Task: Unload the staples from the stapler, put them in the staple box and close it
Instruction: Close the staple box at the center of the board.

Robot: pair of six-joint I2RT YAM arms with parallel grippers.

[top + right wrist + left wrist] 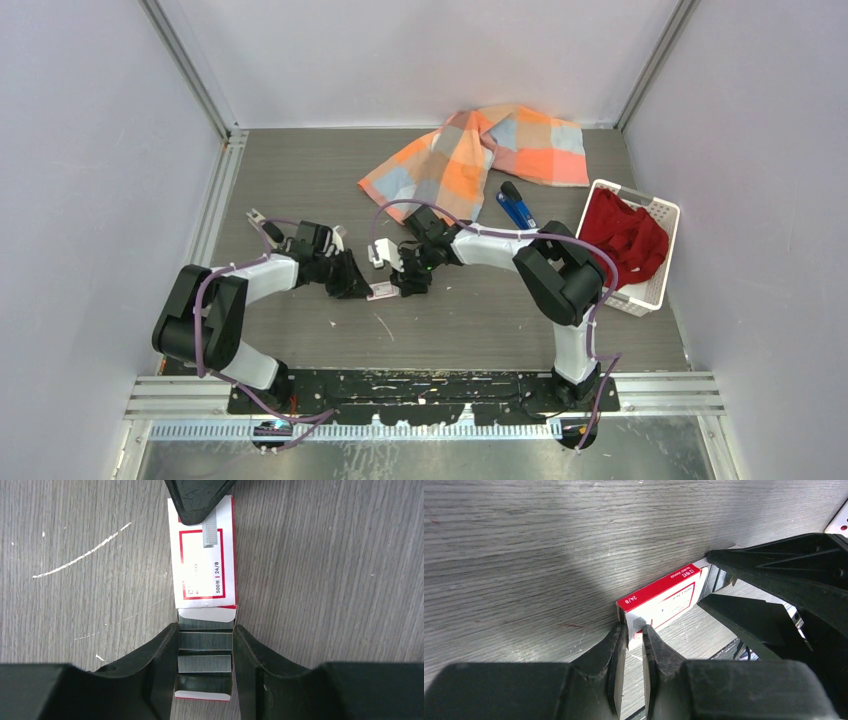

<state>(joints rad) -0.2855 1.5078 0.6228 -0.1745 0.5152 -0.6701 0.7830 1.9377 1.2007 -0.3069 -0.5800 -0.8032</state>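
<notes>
**Staple strip at the packet: state and likely faults.**

Left claw is pressed almost together, pinching a short staple strip by one end. The strip hangs over the closed sleeve of the packet, at the end away from the opening. Whether it touches the card cannot be told.

Right claw is partly closed, its fingers against both side walls of the drawn-out tray, which holds rows of staples.

The stapler lies on the desk just beside the checked cloth, well apart from both claws. Whether it is emptied cannot be told.

Likely faults, as judged from this state:

(a) Misplaced drop. The strip sits above the sleeve, not the tray. Released here, it would land on the card and could slide off onto the desk.

(b) Lost grip. The pinch covers only one end of a thin, smooth strip. A tilt or a brush against the packet could twist it free or snap it into pieces.

(c) Crushed tray. The walls are thin card, and more squeeze from the right claw could buckle them and jam the rows.

(d) Collision. The claws work at opposite ends of one small packet. Carrying the strip toward the tray brings the left fingers close to the right ones, and a knock could shove the packet or spill the tray.
</notes>
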